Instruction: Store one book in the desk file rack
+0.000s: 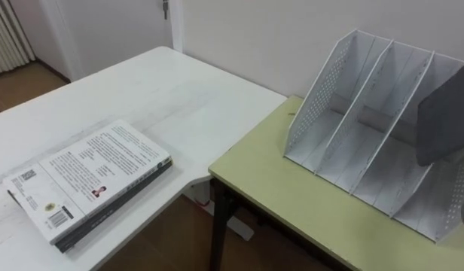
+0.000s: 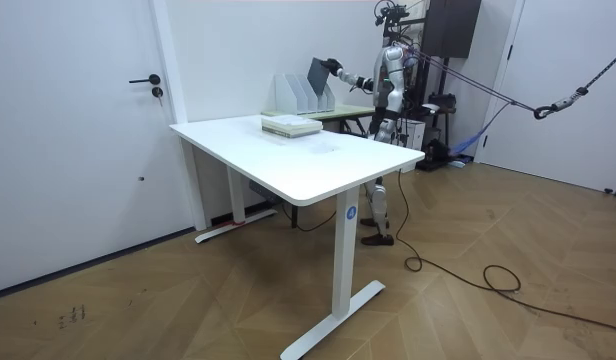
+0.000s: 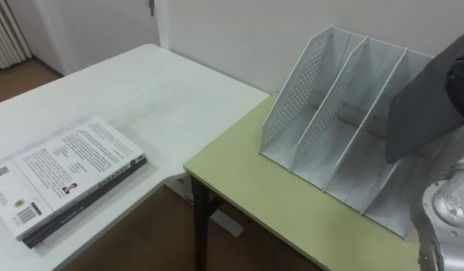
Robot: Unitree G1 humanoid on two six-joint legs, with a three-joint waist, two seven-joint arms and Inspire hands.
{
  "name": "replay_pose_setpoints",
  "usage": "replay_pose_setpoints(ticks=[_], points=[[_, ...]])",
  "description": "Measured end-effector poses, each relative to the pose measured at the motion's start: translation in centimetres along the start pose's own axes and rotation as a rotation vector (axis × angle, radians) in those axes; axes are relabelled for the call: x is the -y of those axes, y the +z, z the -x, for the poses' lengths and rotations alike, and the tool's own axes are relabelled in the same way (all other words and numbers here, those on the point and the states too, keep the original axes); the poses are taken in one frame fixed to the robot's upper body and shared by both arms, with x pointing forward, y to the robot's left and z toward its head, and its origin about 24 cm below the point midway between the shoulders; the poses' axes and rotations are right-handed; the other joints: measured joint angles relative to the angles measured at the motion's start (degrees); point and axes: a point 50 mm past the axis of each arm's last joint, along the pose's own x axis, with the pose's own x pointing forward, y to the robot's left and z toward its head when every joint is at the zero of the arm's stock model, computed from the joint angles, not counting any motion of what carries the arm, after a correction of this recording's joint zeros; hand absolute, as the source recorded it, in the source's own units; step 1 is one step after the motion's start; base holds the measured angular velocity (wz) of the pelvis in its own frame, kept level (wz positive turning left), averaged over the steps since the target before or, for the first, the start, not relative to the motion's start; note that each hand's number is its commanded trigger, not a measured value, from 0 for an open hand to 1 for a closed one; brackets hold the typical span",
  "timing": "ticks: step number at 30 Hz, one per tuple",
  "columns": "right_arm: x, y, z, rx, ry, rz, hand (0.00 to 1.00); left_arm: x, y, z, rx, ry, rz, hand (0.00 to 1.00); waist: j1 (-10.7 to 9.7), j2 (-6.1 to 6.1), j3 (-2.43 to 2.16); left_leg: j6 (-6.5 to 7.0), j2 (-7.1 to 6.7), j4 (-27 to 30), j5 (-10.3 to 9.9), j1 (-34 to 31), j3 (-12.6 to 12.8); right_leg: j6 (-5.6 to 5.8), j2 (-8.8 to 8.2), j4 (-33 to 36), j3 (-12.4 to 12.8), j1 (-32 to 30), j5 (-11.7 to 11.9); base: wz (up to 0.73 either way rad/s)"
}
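Observation:
A white file rack (image 1: 367, 128) with perforated sides and several slots stands on the green desk (image 1: 292, 203). My right hand (image 3: 462, 71) is shut on a dark grey book (image 3: 424, 105) and holds it tilted above the rack's right slots. In the room view the held book (image 2: 319, 75) hangs just above the rack (image 2: 288, 92). A stack of two books (image 1: 89, 177), the top one white with printed text, lies on the white table (image 1: 164, 90). My left hand (image 2: 374, 88) stays near my body.
I stand at the green desk, which meets the white table's corner, with a gap of wooden floor (image 1: 164, 241) below. A wall runs behind the rack. A door (image 2: 98, 120) is at the room view's left.

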Motion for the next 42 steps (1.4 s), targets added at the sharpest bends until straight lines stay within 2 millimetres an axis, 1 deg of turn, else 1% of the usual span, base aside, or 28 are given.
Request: replay_pose_setpoints(ticks=[4,6,8,11,14,17,21,22,23,27,29,31,34,35,38,42], points=[[-0.6,0.0,-0.3,-0.018,0.023,0.017,1.00,0.1,0.2,-0.1,-0.006,-0.009,-0.003,0.00,0.54,-0.12,0.03,-0.04,-0.01,-0.25,0.13,-0.06,-0.35,0.00,0.02,0.05,-0.13,-0.17,0.00,0.01],[-1.1,-0.1,-0.9,-0.036,0.035,0.028,1.00,0.1,0.4,-0.1,-0.010,-0.011,-0.010,0.00,0.57,-0.12,0.03,-0.06,-0.01,-0.30,0.15,-0.06,-0.54,0.00,-0.04,0.03,-0.73,-0.09,0.00,0.04],[-1.3,-0.4,-1.2,-0.052,0.038,0.042,1.00,0.0,0.5,-0.1,-0.009,-0.006,-0.001,0.00,0.61,-0.39,0.18,-0.06,0.01,-0.30,0.16,0.07,-0.67,-0.01,-0.05,0.02,-0.89,0.12,0.00,0.04],[-1.5,-0.7,-2.0,-0.084,0.048,0.080,1.00,-0.1,0.5,-0.1,-0.018,-0.010,0.002,0.00,0.69,-0.65,0.25,-0.06,-0.01,-0.30,0.16,0.00,-0.99,0.00,-0.14,0.03,-1.59,0.18,0.01,0.05],[-1.7,-1.0,-2.4,-0.111,0.053,0.100,1.00,-0.2,0.6,-0.1,-0.024,-0.012,0.001,0.00,0.68,-0.78,0.20,-0.06,-0.01,-0.27,0.16,-0.01,-1.34,0.00,-0.22,0.04,-2.48,0.33,0.01,0.05],[-1.8,-1.4,-3.2,-0.141,0.049,0.121,1.00,-0.3,0.6,0.0,-0.025,-0.015,0.000,0.00,0.69,-0.85,0.17,-0.08,-0.05,-0.27,0.18,0.04,-1.64,-0.01,-0.27,0.06,-2.81,0.49,0.02,0.05],[-1.9,-1.3,-3.7,-0.153,0.075,0.136,1.00,-0.4,0.6,0.0,-0.031,-0.016,0.012,0.00,0.68,-0.85,0.16,-0.08,-0.08,-0.15,0.26,0.02,-1.77,-0.01,-0.39,0.09,-3.36,0.59,0.02,0.01],[-1.9,-1.3,-3.7,-0.156,0.076,0.138,0.55,-0.4,0.6,0.0,-0.033,-0.015,0.013,0.00,0.64,-0.84,0.16,-0.09,-0.08,-0.12,0.26,0.00,-1.77,-0.01,-0.40,0.09,-3.49,0.59,0.02,0.00],[-1.9,-1.3,-3.8,-0.164,0.081,0.143,0.00,-0.4,0.7,0.0,-0.032,-0.013,0.019,0.00,0.61,-0.84,0.16,-0.08,-0.08,0.02,0.26,-0.05,-1.77,-0.01,-0.44,0.09,-3.61,0.60,0.02,0.00],[-1.2,-2.3,-4.5,-0.219,0.085,0.192,0.00,-0.5,0.7,0.1,-0.037,-0.013,0.021,0.00,0.73,-0.95,0.05,-0.02,-0.20,0.18,0.30,-0.15,-1.70,-0.01,-0.62,0.20,-3.73,0.45,0.01,0.00],[-1.0,-2.4,-5.0,-0.243,0.083,0.203,0.00,-0.8,0.8,0.2,-0.038,-0.006,0.015,0.00,0.69,-0.99,-0.01,0.03,-0.26,0.21,0.36,-0.29,-1.67,-0.01,-0.67,0.18,-3.75,0.32,0.01,0.00],[-0.7,-2.3,-5.6,-0.251,0.088,0.211,0.00,-0.9,0.8,0.3,-0.040,0.001,0.014,0.00,0.68,-0.95,-0.08,0.11,-0.36,0.27,0.41,-0.44,-1.68,0.00,-0.77,0.14,-3.85,0.26,0.00,0.02],[-0.2,-1.7,-6.3,-0.237,0.075,0.224,0.00,-1.2,0.9,0.4,-0.042,0.006,0.007,0.00,0.63,-1.06,-0.39,0.18,-0.44,0.26,0.45,-0.59,-1.71,0.04,-0.86,0.17,-3.95,0.15,-0.02,0.00],[-0.1,-1.4,-6.6,-0.228,0.073,0.224,0.00,-1.4,0.9,0.5,-0.042,0.009,0.006,0.00,0.52,-1.20,-0.58,0.18,-0.43,0.26,0.46,-0.55,-1.77,0.04,-0.85,0.19,-3.94,0.22,-0.02,0.00],[-0.2,-0.9,-7.0,-0.213,0.070,0.219,0.00,-1.6,0.9,0.6,-0.044,0.017,0.003,0.00,0.27,-1.70,-0.78,0.15,-0.37,0.23,0.47,-0.39,-1.85,0.04,-0.81,0.20,-3.98,0.47,-0.02,0.00],[-0.5,-0.8,-7.3,-0.223,0.060,0.209,0.00,-1.7,0.8,0.6,-0.058,0.037,0.004,0.00,-0.68,-2.04,-0.64,0.16,-0.43,0.36,0.47,-0.69,-1.85,0.05,-0.89,0.16,-4.17,0.61,-0.01,0.03]])
